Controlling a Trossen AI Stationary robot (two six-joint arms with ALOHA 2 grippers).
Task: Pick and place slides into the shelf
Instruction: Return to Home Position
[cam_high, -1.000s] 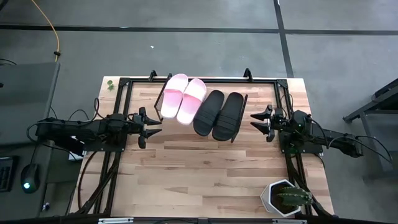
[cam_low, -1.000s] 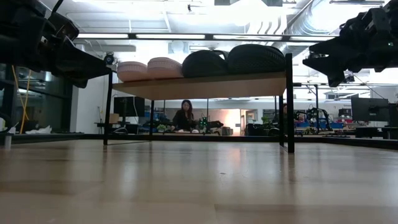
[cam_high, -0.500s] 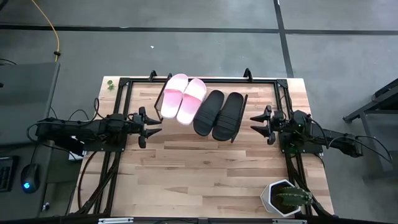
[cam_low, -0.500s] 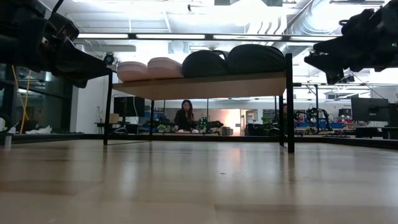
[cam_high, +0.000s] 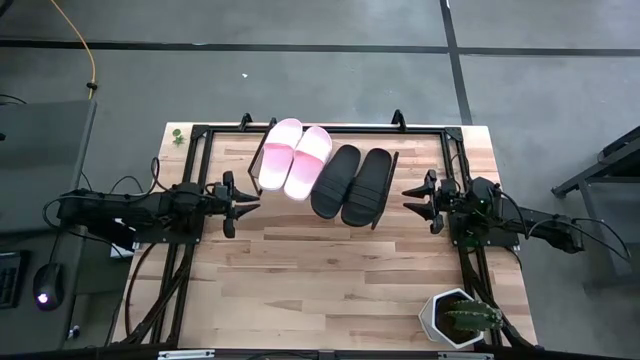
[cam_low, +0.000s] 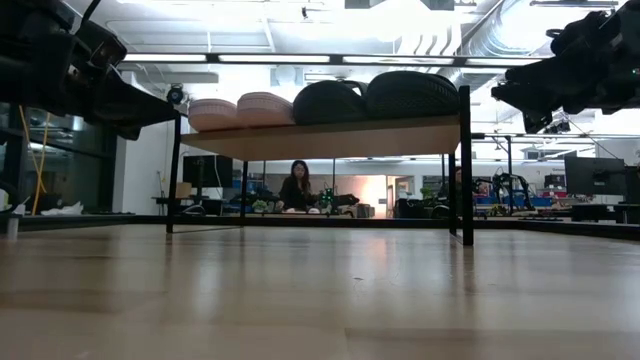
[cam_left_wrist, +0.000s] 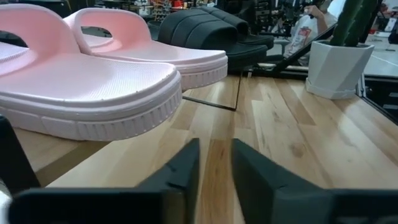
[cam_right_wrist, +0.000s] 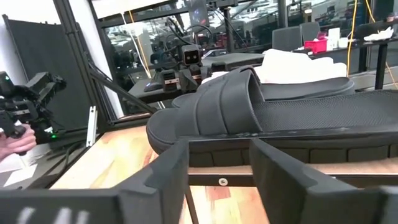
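Four slides (cam_high: 333, 180) sitting on the shelf (cam_low: 330, 137), left gripper (cam_high: 252, 203) hanging beside it, fingers slightly apart, holding nothing, right gripper (cam_high: 407, 198) gaping wider, empty.

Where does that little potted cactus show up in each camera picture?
High view: potted cactus at the table's bottom-right corner.
Low view: not in it.
Left wrist view: far off, beyond the black slides.
Right wrist view: not in it.
Shared landmark: the black slides.

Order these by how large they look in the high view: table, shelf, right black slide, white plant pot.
1. table
2. shelf
3. right black slide and white plant pot: they look about alike, so I would not rank them.
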